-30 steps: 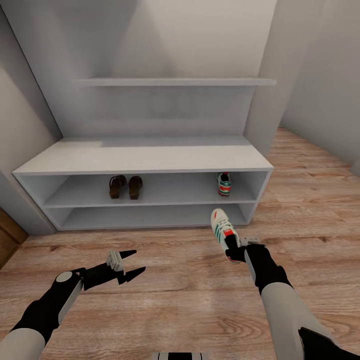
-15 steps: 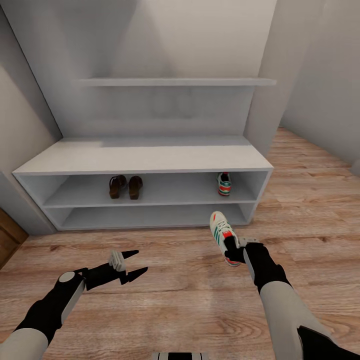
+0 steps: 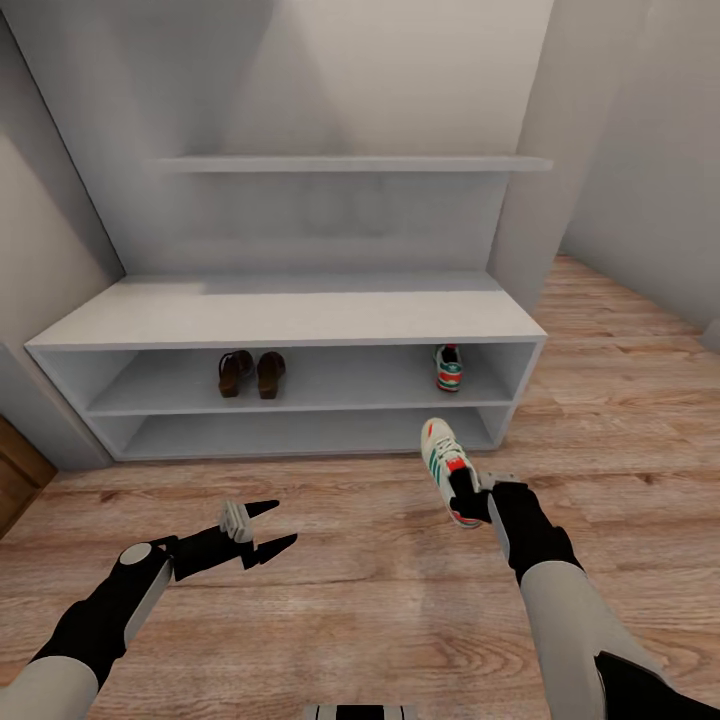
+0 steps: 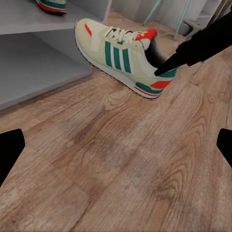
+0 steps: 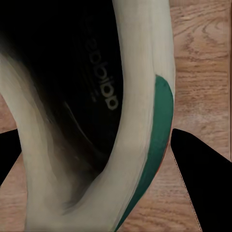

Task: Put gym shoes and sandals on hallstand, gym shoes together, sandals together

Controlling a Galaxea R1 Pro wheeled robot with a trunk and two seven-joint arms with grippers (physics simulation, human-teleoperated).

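Observation:
One white gym shoe (image 3: 447, 466) with green stripes is low over the corridor floor (image 3: 360, 590), in front of the hallstand (image 3: 290, 318). My right gripper (image 3: 468, 497) is shut on its heel collar, with the shoe's opening (image 5: 72, 96) right before the fingers (image 5: 200, 169). The same shoe (image 4: 123, 54) appears in the left wrist view. The other gym shoe (image 3: 448, 368) stands on the middle tier at the right. Both brown sandals (image 3: 250, 374) sit side by side on that tier, left of centre. My left gripper (image 3: 266, 526) hangs open over the floor, holding nothing.
A grey upper shelf (image 3: 350, 163) runs above the bench top. Walls close in on the left and right of the hallstand. A brown wooden piece (image 3: 18, 470) juts in at the left edge. Open plank floor extends to the right.
Almost nothing has changed. The right gripper and its gym shoe have shifted very slightly, and the left gripper has edged a little to the right.

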